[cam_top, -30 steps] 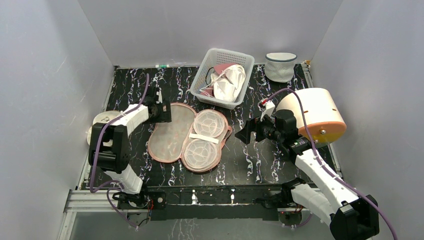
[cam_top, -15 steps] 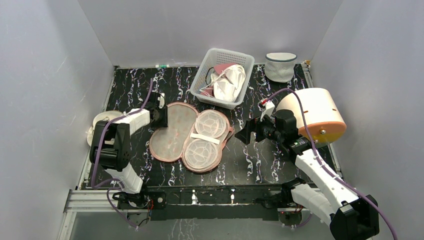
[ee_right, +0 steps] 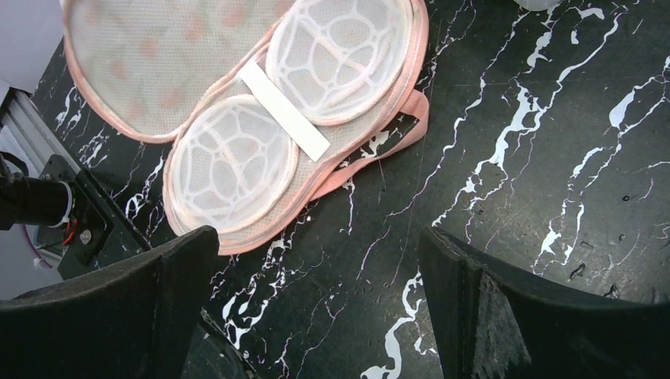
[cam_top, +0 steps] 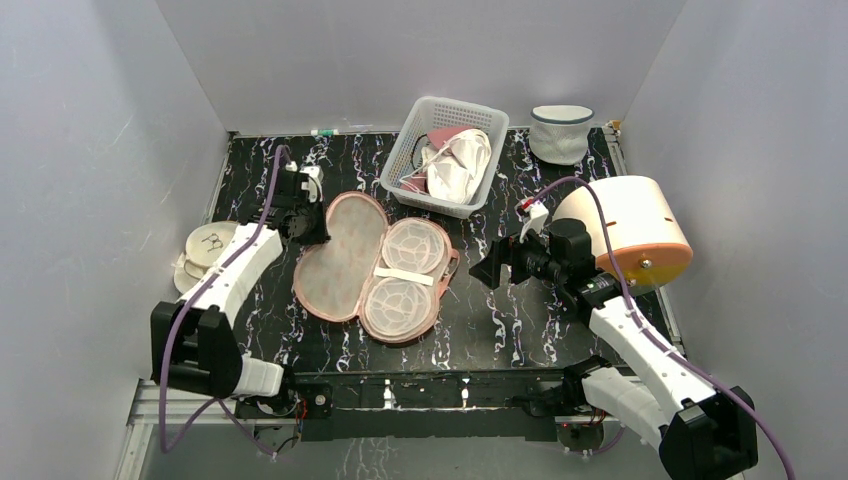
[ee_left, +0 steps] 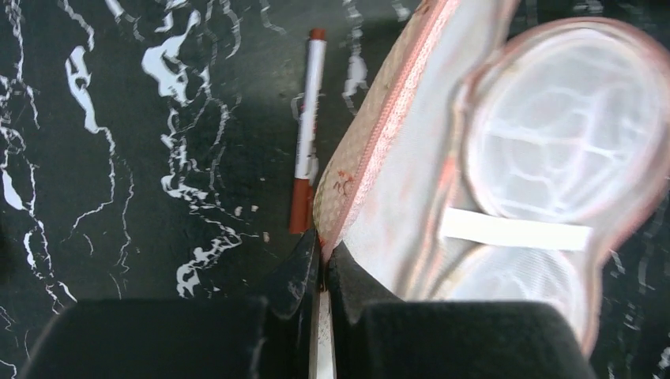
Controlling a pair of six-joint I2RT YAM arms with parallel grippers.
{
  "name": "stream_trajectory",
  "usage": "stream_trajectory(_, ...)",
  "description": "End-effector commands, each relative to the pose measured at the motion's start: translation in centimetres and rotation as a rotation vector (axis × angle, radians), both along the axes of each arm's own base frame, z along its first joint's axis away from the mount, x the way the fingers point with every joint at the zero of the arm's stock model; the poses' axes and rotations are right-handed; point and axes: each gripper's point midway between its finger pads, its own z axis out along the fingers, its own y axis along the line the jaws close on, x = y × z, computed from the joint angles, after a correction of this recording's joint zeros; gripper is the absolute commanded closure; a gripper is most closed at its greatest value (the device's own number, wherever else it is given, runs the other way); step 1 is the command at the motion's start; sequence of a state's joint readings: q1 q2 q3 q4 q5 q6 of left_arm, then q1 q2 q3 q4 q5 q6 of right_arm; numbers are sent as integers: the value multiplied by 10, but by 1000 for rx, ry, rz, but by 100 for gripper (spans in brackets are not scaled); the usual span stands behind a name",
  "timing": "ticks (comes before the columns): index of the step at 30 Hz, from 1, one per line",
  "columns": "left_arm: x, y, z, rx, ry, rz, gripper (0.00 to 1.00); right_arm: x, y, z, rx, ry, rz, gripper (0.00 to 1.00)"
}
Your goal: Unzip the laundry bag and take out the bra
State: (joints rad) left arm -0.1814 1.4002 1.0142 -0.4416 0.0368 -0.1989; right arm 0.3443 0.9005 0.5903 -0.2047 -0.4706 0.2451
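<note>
Left claw [ee_left: 321, 253] newly pinches laundry bag [cam_top: 372, 268] lid rim at 10 o'clock, tilting it up; right claw [ee_right: 316, 251] gapes empty; interior exposed.

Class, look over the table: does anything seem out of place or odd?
A red-tipped white pen lies on the table right beside the open laundry bag; stationery looks stray among laundry things.
</note>
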Motion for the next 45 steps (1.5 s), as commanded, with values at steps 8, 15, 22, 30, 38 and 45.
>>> stream_trajectory(8,-36,-117,68,-124,-39,-194,100,9,3,12,21,-50,-2,2)
stream_trajectory(15,-41,-188,21,-102,71,-269,100,9,3,12,20,-50,-3,2)
stream_trajectory(22,-50,-243,-7,-159,138,-351,98,9,2,13,21,-52,-8,2)
stream_trajectory(30,-54,-272,-16,-236,150,-403,58,12,-8,23,10,-101,-67,2)
stream_trajectory(38,-60,-282,-34,-226,157,-451,27,13,-12,27,7,-117,-98,2)
stream_trajectory(45,-69,-257,-87,-118,243,-379,30,13,-12,26,6,-113,-97,2)
